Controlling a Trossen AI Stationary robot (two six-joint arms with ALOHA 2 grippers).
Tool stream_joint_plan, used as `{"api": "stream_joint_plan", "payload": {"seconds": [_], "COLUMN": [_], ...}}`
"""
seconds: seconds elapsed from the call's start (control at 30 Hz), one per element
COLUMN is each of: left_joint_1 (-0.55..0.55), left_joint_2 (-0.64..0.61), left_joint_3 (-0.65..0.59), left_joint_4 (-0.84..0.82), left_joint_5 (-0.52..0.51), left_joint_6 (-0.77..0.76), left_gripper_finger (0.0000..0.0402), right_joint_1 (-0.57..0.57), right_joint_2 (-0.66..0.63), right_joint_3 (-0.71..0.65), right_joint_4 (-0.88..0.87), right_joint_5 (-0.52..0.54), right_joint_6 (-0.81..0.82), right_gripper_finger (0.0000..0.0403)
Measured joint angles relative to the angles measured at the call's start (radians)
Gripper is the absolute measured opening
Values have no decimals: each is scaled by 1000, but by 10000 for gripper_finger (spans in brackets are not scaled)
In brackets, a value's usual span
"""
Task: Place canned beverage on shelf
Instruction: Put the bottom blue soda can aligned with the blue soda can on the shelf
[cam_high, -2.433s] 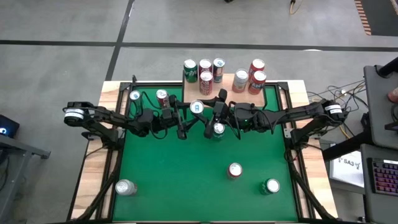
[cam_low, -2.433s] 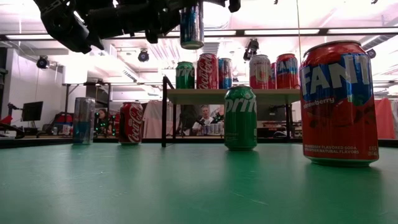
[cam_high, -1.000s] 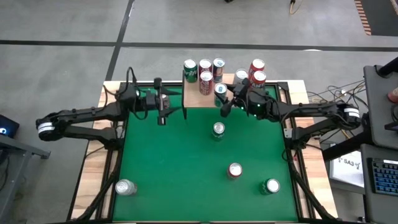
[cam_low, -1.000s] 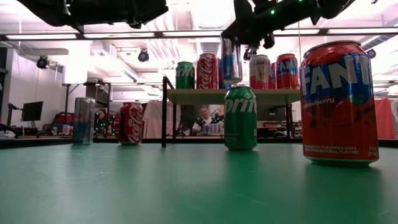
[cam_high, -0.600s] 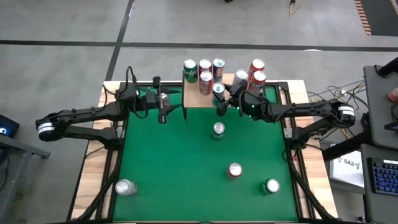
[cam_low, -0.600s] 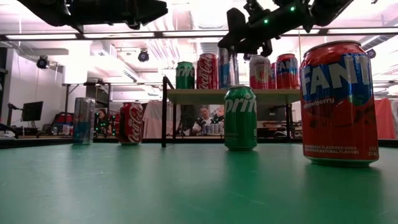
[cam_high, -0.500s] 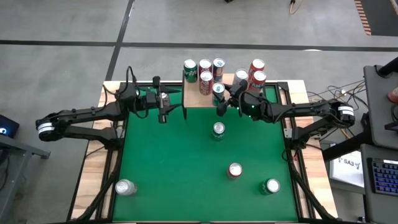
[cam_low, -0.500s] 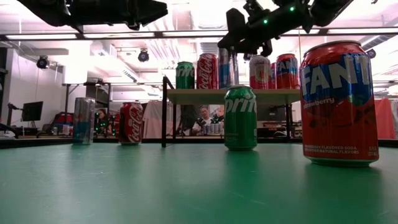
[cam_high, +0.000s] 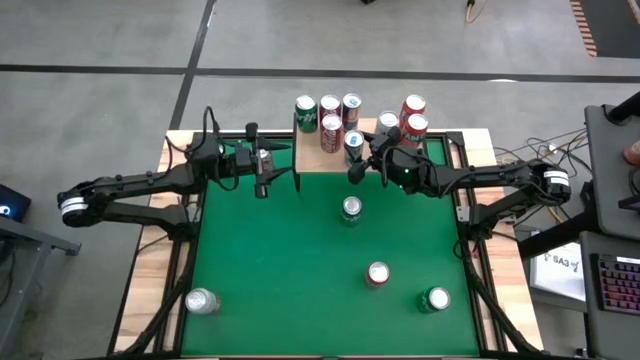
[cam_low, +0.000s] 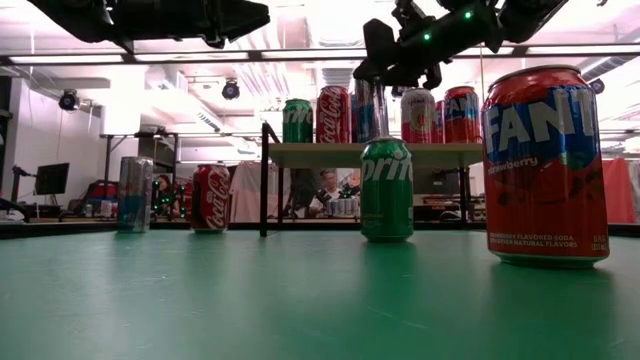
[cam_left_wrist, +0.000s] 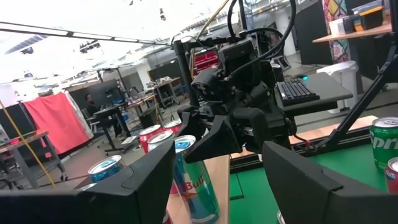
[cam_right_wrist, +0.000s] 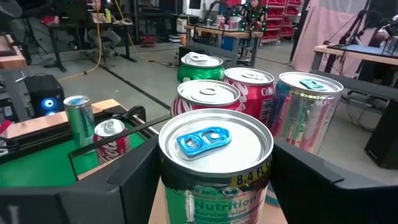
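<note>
The shelf, a light wooden board on black legs, stands at the table's far edge and carries several cans. A slim blue-and-silver can stands upright on its base on the shelf's near edge, in front of the others. My right gripper reaches in level from the right. It is open, with one finger close on either side of this can's top. My left gripper hovers open and empty above the table, left of the shelf.
On the green table stand a Sprite can, a Fanta can, another green can and a silver can. A slim can and a Coca-Cola can stand left of the shelf, under my left arm.
My right gripper has sunk a little with the slim can and set it on the shelf's near edge, where it stands upright. After that its fingers have parted slightly from the can.
</note>
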Motion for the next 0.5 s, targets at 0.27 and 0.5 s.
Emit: {"api": "stream_joint_plan", "payload": {"seconds": [0.27, 0.5], "left_joint_1": [0, 0], "left_joint_2": [0, 0], "left_joint_3": [0, -1], "left_joint_4": [0, 0], "left_joint_5": [0, 0], "left_joint_6": [0, 0], "left_gripper_finger": [226, 226], "right_joint_1": [0, 0], "right_joint_2": [0, -6], "right_joint_3": [0, 0], "right_joint_4": [-2, -2], "right_joint_5": [35, 50], "right_joint_6": [9, 4], "right_gripper_finger": [284, 297]}}
